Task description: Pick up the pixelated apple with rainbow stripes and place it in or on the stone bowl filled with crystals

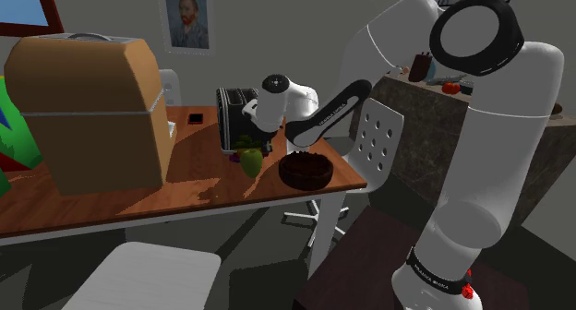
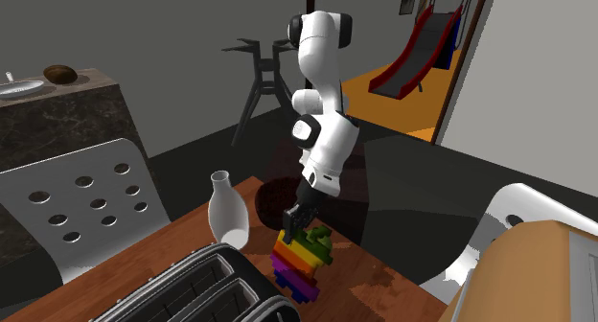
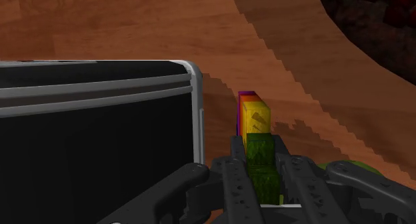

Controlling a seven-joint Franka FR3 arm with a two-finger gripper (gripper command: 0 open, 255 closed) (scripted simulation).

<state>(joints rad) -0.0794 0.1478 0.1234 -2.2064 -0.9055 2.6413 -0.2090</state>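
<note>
The pixelated apple point(image 2: 299, 261), blocky with rainbow stripes and a green top, stands at the table's near end beside a black toaster point(image 2: 192, 289). My gripper point(image 2: 295, 220) comes down on it from above and is shut on its green top. In the wrist view the black fingers point(image 3: 235, 173) clasp the apple's green blocks point(image 3: 260, 149), with yellow and purple blocks beyond. I cannot tell whether the apple rests on the wood or hangs just above it. The dark round bowl point(image 1: 306, 170), holding dark reddish crystals point(image 3: 373, 19), sits close by at the table's corner.
A white vase point(image 2: 228, 213) stands between the toaster and the bowl point(image 2: 278, 197). A large brown bread box point(image 1: 92, 110) takes up the shoulder view's left of the wooden table point(image 1: 185, 193). White perforated chairs point(image 1: 377, 142) stand around it.
</note>
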